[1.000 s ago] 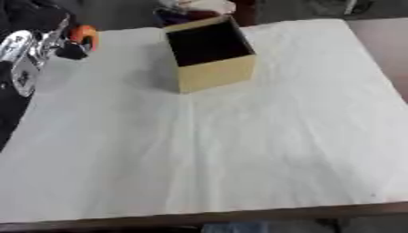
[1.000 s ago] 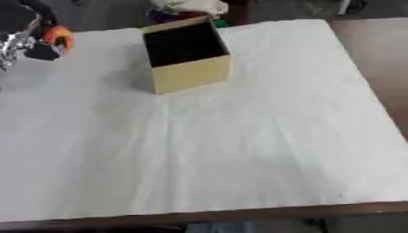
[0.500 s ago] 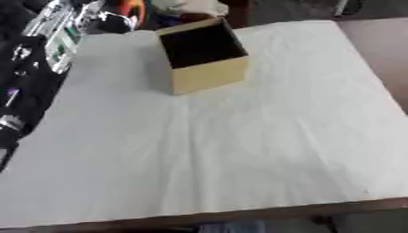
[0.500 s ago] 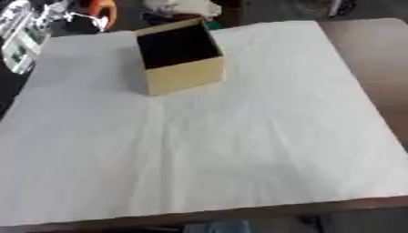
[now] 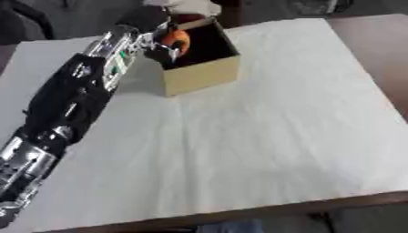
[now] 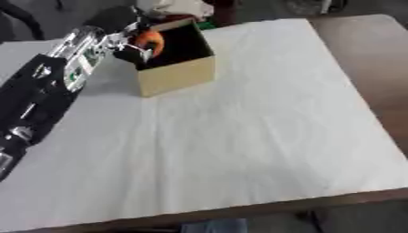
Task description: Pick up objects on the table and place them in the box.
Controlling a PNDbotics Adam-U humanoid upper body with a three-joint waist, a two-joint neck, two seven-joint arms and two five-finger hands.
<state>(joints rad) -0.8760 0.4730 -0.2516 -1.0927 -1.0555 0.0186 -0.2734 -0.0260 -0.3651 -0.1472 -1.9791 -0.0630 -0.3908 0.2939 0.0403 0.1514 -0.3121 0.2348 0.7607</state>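
1. Now the left robot hand [image 5: 159,43] reaches over the box [image 5: 201,75] rim – half a second ago it was off by the bench's [image 5: 263,136] left edge
2. Its fingers curl round an orange object [image 6: 150,42], held over the box's dark opening
3. Both views show this alike – the right hand appears in neither

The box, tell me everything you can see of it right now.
The box is small and open-topped, with tan, cardboard-looking outer walls and a dark inside. It stands upright on the white cloth near the table's far edge, turned so that one corner faces the camera. The left hand reaches over its left rim, fingers curled round an orange object held at the opening. Whether the hand touches the rim cannot be told. Whether anything lies inside cannot be seen.
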